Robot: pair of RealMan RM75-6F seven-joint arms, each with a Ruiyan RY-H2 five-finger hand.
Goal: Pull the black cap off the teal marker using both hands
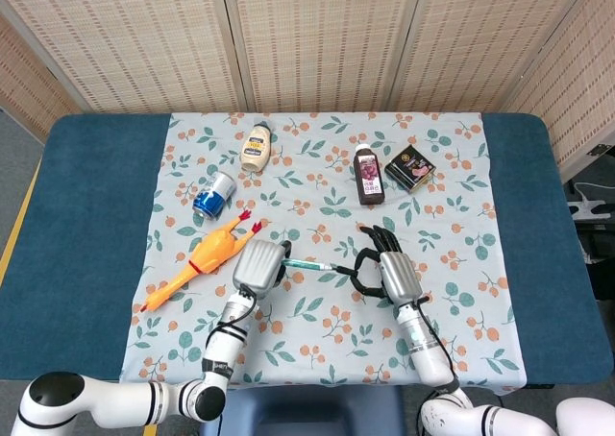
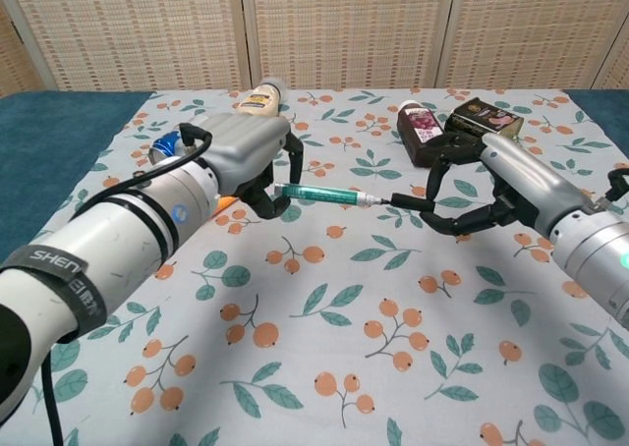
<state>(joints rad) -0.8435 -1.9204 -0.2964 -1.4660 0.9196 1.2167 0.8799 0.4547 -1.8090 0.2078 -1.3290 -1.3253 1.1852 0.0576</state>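
Teal marker (image 2: 319, 195) held level above the floral cloth (image 2: 324, 367) on the bench, just nearer than the dark juice bottle (image 2: 421, 132): left robot hand (image 2: 251, 161) grasps its barrel, right robot hand (image 2: 482, 195) pinches the black cap (image 2: 408, 204), now showing a pale neck between them.

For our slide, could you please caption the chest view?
Left hand and right hand hold the teal marker above the table.

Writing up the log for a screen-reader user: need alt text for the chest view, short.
Two robot hands hold a slim teal marker level above a floral tablecloth: the left hand grips the barrel, the right hand pinches the black cap, now slightly off the barrel. Behind lie a dark brown bottle and a cream bottle.
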